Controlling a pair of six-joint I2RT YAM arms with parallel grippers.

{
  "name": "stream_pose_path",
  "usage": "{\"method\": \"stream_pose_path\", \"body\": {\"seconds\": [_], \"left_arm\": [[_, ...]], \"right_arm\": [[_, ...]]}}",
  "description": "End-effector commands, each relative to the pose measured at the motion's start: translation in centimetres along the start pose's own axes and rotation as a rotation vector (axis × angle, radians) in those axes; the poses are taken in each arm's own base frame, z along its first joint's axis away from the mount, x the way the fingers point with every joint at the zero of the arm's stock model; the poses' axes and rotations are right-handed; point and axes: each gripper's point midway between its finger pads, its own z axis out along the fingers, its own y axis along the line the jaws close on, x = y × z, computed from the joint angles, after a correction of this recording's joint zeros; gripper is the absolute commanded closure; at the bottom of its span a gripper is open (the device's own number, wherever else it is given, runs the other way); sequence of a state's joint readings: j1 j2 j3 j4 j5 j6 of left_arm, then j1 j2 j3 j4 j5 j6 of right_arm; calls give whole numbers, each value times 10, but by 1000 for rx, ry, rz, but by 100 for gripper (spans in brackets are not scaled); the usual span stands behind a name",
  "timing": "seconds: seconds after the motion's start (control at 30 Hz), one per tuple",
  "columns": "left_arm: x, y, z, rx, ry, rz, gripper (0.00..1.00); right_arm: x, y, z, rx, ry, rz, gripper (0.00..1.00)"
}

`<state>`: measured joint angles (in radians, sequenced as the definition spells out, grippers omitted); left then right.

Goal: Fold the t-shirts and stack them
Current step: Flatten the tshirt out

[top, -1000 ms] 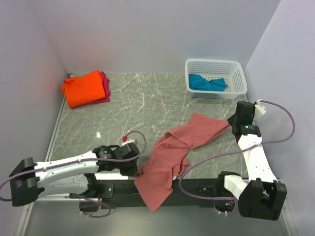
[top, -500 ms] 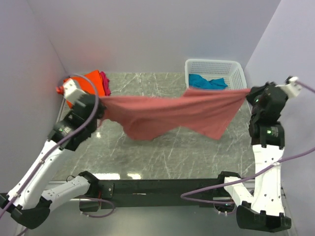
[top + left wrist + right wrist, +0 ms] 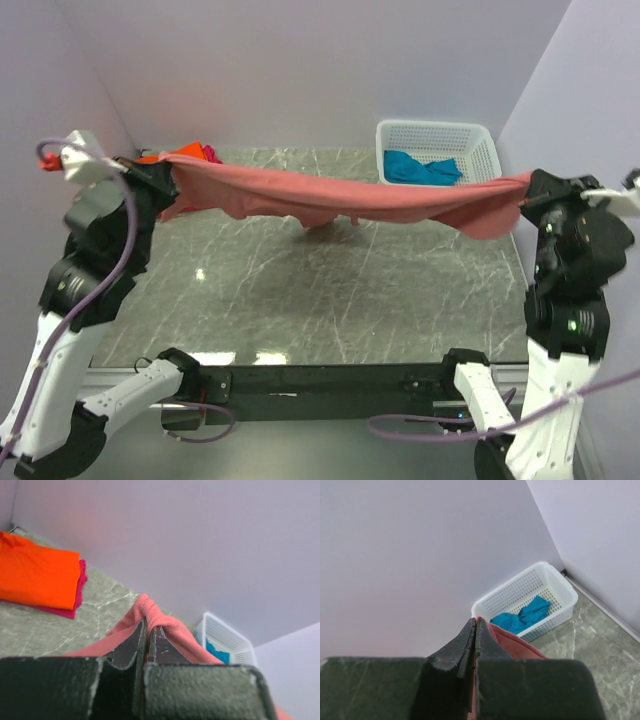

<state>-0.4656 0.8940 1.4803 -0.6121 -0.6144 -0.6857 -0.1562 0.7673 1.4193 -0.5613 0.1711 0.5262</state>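
**Top external:** We hold the salmon-pink t-shirt (image 3: 340, 200) stretched in the air over the grey marble table (image 3: 330, 300). Its right end hangs just in front of the white mesh basket (image 3: 430, 126), and its left end is far across the table from the basket. Our left gripper (image 3: 165, 172) and right gripper (image 3: 525, 190) are each clenched on one end of the cloth. A second ago this shirt stretched diagonally from over the near edge up to our right gripper, close in front of the basket, with both arms low. We have since lifted it and drawn it wide, so it sags only in the middle. One small fold dips toward the table, and we cannot tell whether it touches. We judge the shirt spread enough to be laid flat for folding. The teal t-shirt (image 3: 420, 167) lies inside the basket. The orange t-shirt (image 3: 185, 152) rests on the magenta t-shirt (image 3: 210, 153) in the far corner opposite the basket.

**Left wrist:** The jaws pinch a bunched ridge of the salmon-pink cloth (image 3: 165, 622). The orange-on-magenta stack lies well to the left of the basket.

**Right wrist:** The jaws are pressed together on a fold of the same shirt (image 3: 512, 647), directly in front of the basket where the teal one lies. By our reckoning two shirts are stacked, one is in hand and one waits
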Motion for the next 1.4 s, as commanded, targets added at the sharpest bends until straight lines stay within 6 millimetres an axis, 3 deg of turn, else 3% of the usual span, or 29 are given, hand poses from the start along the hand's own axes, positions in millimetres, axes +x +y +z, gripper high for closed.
{"method": "stream_pose_path", "body": {"seconds": [0.0,0.07,0.13,0.23,0.3,0.33,0.4,0.43,0.5,0.53,0.57,0.63,0.67,0.7,0.77,0.83,0.9,0.97,1.0,1.03,1.07,1.1,1.17,1.2,1.27,1.37], "left_arm": [[-47,-14,-34,127,-95,-53,99],[-59,-17,-48,174,-119,-50,99],[-65,-22,-47,199,-153,-31,99],[-57,-10,-26,81,-152,13,99],[-24,-9,6,5,-72,62,99],[4,-6,28,-42,-12,112,99],[36,9,53,-118,52,127,99],[69,13,72,-121,151,152,99],[117,40,99,-191,258,164,97],[136,47,105,-199,300,166,92],[167,62,108,-211,375,184,70],[203,74,119,-217,442,186,46],[223,90,120,-240,487,190,18],[238,101,124,-263,521,197,6],[249,121,127,-324,557,184,1],[256,135,127,-387,583,178,1],[256,149,120,-435,568,184,0],[265,168,107,-488,579,173,0],[263,173,102,-507,561,166,0],[265,180,97,-532,557,147,0],[275,198,85,-573,578,149,1],[275,202,81,-576,565,129,0],[291,220,65,-600,613,93,1],[292,219,66,-584,601,70,1],[303,232,59,-596,614,54,1],[308,240,63,-598,611,27,1]], "right_arm": [[-27,2,-30,-16,-82,-20,100],[-34,3,-39,-16,-91,-28,100],[-33,3,-40,-17,-84,-33,100],[-22,-2,-29,3,-54,-39,100],[-2,-10,-6,50,19,-59,100],[11,-19,6,86,53,-64,100],[45,-35,36,158,147,-84,100],[76,-51,53,210,229,-95,100],[122,-75,67,261,323,-107,100],[145,-83,75,262,375,-106,100],[163,-88,80,258,409,-108,100],[209,-110,93,275,477,-108,100],[224,-115,96,269,512,-108,100],[235,-123,100,286,526,-116,98],[261,-141,107,357,609,-138,83],[270,-155,107,435,667,-159,70],[277,-156,101,444,705,-159,24],[276,-152,96,425,696,-133,14],[285,-155,85,423,716,-115,13],[280,-149,78,393,698,-101,13],[280,-149,72,386,688,-91,12],[289,-158,59,404,703,-81,12],[284,-158,43,393,667,-62,11],[294,-168,30,418,682,-51,11],[291,-164,17,387,660,-26,11],[305,-165,-5,353,703,4,11]]}}
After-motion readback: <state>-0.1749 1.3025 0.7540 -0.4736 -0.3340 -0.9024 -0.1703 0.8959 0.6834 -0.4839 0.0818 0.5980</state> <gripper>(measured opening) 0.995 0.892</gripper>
